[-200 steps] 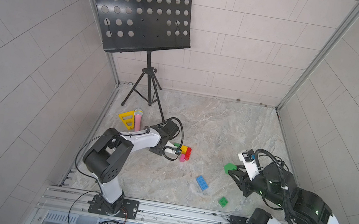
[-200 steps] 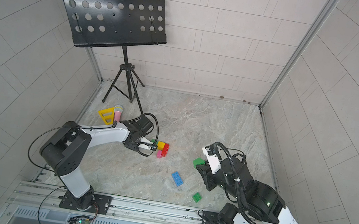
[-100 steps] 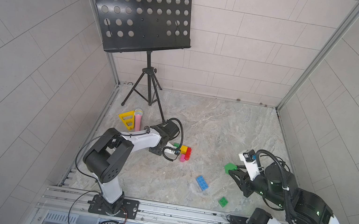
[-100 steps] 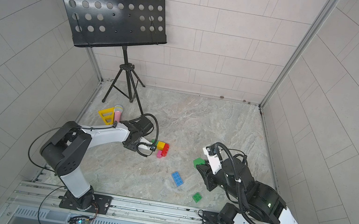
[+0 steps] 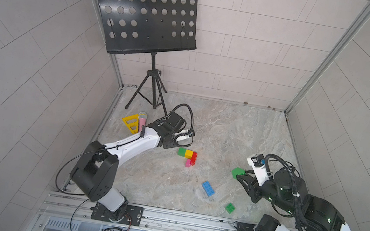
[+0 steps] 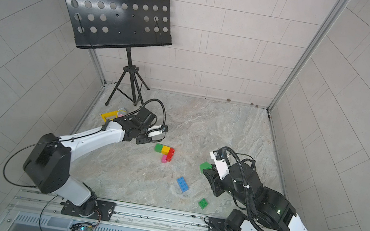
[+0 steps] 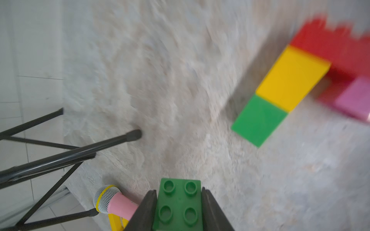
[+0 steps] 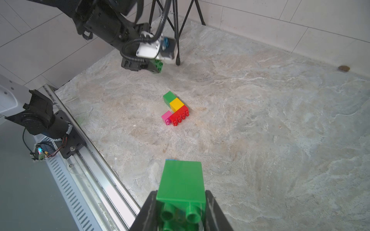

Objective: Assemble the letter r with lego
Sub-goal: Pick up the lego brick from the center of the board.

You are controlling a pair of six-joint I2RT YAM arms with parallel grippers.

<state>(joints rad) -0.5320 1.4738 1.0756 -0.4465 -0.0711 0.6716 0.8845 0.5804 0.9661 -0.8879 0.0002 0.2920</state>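
While both arms hover: left end effector (image 7: 179, 193) clamped on a green brick (image 7: 180, 202); right end effector (image 8: 180, 194) clamped on a second green brick (image 8: 182, 178). Joined bricks (image 5: 187, 156) lie mid-table (image 5: 239, 135), green end towards the left arm. Left arm judged far nearer.

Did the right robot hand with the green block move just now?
No. The right gripper stays put, its green brick just as far from the blue brick.

Four green bricks (image 5: 182, 151) (image 5: 238, 172) (image 5: 230, 208) (image 7: 179, 206) and one brick each: yellow (image 5: 188, 153), red (image 5: 193, 158), pink (image 5: 187, 163), blue (image 5: 208, 188).
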